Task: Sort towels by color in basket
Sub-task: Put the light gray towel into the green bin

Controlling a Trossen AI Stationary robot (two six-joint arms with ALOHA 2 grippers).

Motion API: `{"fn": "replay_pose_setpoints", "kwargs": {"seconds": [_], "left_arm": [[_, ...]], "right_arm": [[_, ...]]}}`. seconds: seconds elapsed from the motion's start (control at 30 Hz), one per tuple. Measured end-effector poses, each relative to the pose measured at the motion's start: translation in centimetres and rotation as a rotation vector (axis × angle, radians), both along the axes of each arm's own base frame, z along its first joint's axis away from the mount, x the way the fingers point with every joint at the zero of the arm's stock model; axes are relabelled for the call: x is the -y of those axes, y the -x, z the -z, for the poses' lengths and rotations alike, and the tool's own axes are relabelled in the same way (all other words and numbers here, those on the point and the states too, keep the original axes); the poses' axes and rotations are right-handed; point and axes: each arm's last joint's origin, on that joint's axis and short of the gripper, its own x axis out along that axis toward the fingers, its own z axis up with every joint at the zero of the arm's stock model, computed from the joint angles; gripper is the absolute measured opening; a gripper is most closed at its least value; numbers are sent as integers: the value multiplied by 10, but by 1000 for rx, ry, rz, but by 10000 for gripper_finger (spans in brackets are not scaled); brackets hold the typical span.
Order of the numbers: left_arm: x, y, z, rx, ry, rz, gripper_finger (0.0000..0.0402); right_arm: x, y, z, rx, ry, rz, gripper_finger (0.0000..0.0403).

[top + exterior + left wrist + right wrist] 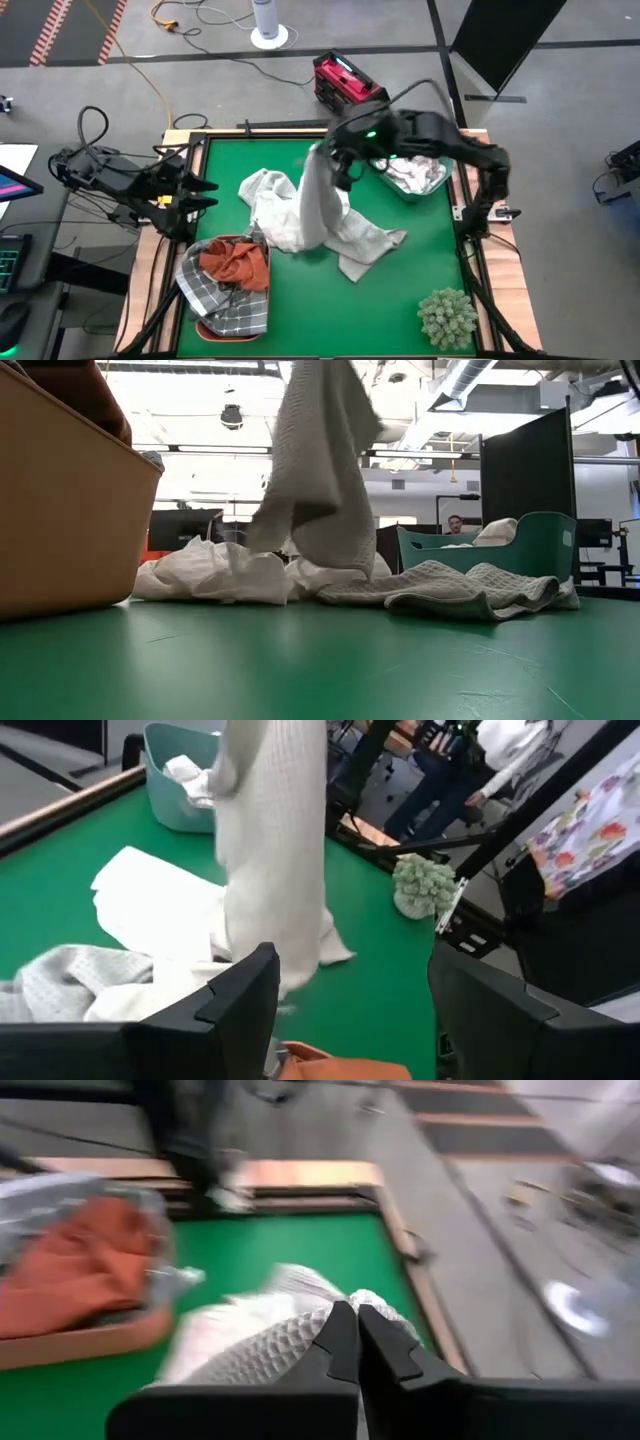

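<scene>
Right gripper [357,1342]: clenched on the white towel [318,195], lifted above mid-table.
Towel pile [280,215]: on the green mat [400,290], between both baskets.
Tan basket [232,328]: left front edge, holds the rust-orange towel [235,262] and grey checked towel [205,290].
Teal basket [470,550]: right rear edge.
Open room: front mat.
Left gripper [205,195]: released, at the left edge.
Writing: none readable.

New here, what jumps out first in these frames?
The right gripper is shut on a pale towel, hanging it over the mat's middle above a heap of light towels. Rust and grey-checked towels fill the tan basket at the near-left; the left gripper waits open beside it.
</scene>
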Motion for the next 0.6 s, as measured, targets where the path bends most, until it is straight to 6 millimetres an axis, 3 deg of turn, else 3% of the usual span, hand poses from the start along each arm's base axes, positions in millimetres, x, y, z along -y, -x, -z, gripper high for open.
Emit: {"fn": "replay_pose_setpoints", "kwargs": {"seconds": [0.4,0.6], "left_arm": [[-2,2,5,-48,-34,-20,242],[1,-4,-4,32,-48,-10,242]], "right_arm": [[7,110,-39,-7,243,680,17],[10,143,-59,58,365,816,17]]}}
